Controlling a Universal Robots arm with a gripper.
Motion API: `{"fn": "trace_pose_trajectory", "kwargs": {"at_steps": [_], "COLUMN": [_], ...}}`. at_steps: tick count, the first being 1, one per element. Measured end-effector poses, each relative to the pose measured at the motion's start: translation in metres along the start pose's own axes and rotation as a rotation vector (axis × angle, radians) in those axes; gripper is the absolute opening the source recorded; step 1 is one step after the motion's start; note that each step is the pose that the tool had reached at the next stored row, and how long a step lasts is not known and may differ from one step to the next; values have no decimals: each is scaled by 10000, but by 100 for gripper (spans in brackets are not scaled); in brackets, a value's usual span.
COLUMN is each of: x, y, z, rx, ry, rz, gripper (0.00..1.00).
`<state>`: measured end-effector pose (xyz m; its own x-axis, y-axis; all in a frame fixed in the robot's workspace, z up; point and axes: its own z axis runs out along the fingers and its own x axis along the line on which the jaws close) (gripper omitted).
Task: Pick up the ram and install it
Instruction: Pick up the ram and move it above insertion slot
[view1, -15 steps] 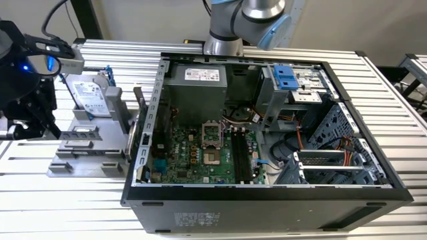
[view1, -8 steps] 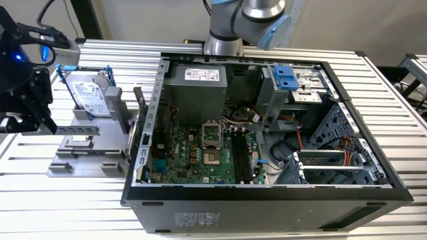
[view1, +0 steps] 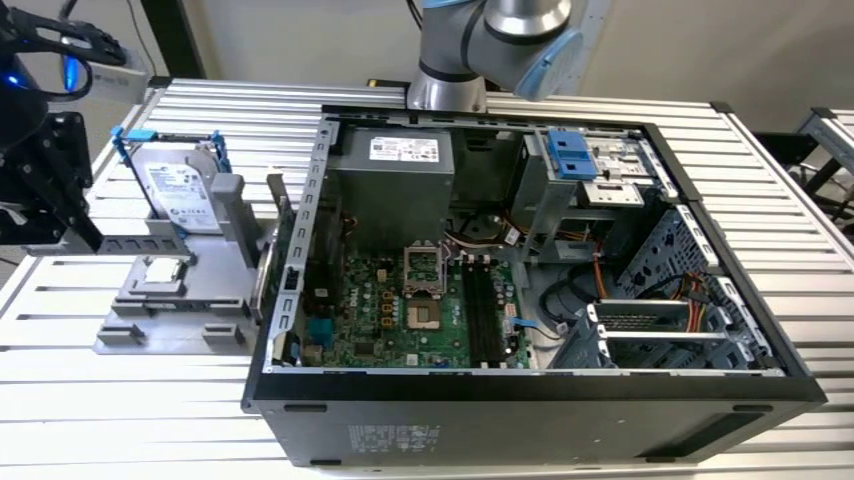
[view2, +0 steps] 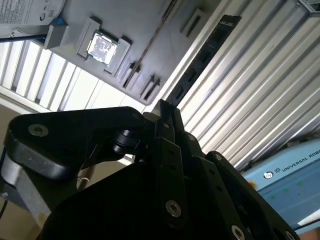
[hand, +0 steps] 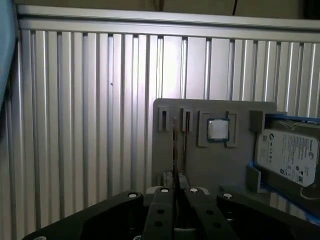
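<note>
My gripper (view2: 165, 107) is shut on the ram (view2: 205, 55), a long, thin, dark stick with chips that juts out past the fingertips over the ribbed table. In the first wrist view the ram (hand: 174, 150) shows edge-on as a thin dark line rising from between the fingers (hand: 161, 197), above the narrow slots of the grey holder block (hand: 210, 165). In the exterior view the black gripper body (view1: 47, 180) hangs at the far left, away from the open computer case (view1: 534, 400). The black motherboard slots (view1: 483, 315) lie inside that case.
The grey holder block (view1: 160, 290) carries a small square silver processor (hand: 218, 129) and a silver hard drive with blue rails (view1: 174, 190). The arm's base (view1: 447, 90) stands behind the case. The case walls and drive cage (view1: 587, 160) stand up around the motherboard.
</note>
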<state>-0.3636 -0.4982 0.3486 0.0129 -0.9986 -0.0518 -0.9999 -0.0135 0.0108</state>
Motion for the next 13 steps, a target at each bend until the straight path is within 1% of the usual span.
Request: {"fn": "trace_pose_trajectory", "kwargs": {"at_steps": [6,13], "x": [-9,-18], "y": [2,4], "z": [-170,-340], "rx": [0,1], "ry": [-18,-40], "rz": [0,-1], "gripper": [0,0]}}
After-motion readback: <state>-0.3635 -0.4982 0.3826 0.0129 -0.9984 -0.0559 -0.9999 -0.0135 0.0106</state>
